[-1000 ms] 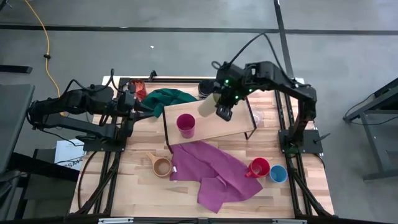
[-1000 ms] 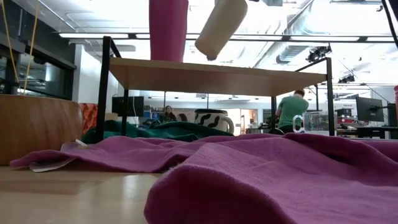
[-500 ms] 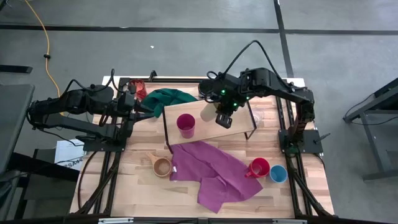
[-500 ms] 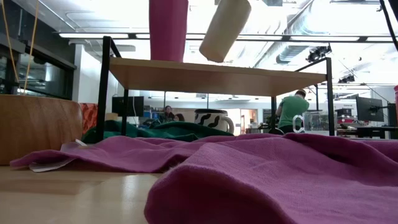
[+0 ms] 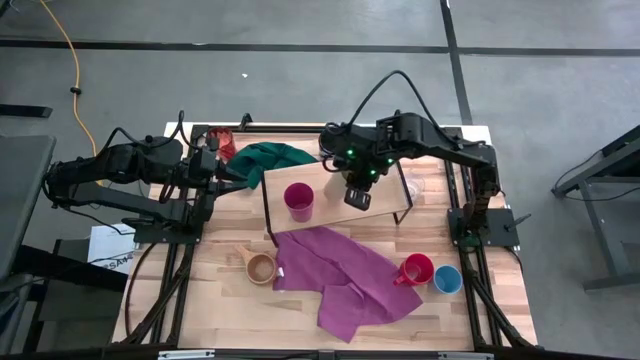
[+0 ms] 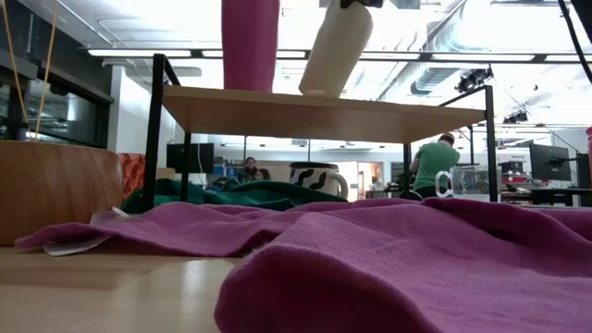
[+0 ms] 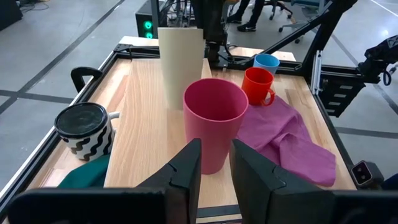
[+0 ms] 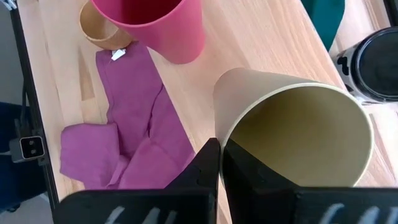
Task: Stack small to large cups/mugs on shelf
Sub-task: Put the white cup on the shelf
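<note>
The cream cup (image 6: 335,51) stands nearly upright on the light-wood shelf (image 5: 385,205), next to the magenta cup (image 5: 299,200) that stands on the same board. My right gripper (image 8: 219,163) is above the cream cup, shut on its rim. My left gripper (image 7: 216,167) waits open at the table's left end, facing the magenta cup (image 7: 214,121) and touching nothing. In the left wrist view the cream cup (image 7: 181,62) rises behind the magenta one. My right gripper pinches the cream cup's rim wall (image 8: 225,134), one finger inside the cup and one outside. The fingers come from above, pointing steeply down. The cup hangs mouth up with a slight tilt, its base (image 6: 315,92) down at the shelf top.
A black-and-white striped mug (image 7: 87,130) stands beside the green cloth (image 5: 270,158) behind the shelf. A purple cloth (image 5: 345,275) lies in front, with a wooden cup (image 5: 260,266) to its left and a red mug (image 5: 416,269) and blue cup (image 5: 447,279) to its right.
My right gripper has gone a little toward the table's front and down, tipping more steeply downward. The cream cup, slanted and clear of the shelf a second ago, has swung nearly upright and its base has come down to the shelf top.
</note>
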Tool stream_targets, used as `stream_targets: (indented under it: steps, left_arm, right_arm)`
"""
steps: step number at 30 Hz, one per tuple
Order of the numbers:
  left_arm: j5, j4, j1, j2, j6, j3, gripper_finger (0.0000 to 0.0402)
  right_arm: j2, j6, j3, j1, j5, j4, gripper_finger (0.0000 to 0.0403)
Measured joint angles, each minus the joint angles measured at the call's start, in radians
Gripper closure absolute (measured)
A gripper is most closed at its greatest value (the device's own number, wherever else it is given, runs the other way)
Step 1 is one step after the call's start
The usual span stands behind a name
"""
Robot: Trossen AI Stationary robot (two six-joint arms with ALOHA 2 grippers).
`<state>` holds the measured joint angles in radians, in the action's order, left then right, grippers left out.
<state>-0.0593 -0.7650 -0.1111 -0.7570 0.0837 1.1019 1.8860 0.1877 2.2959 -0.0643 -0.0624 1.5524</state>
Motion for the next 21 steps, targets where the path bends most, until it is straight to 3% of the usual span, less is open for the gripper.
stream_targets:
  steps: [21]
  left_arm:
    - [0.000, 0.000, 0.000, 0.000, -0.008, 0.000, 0.0328]
  right_arm:
    - [0.013, -0.006, -0.001, 0.000, -0.001, 0.002, 0.0403]
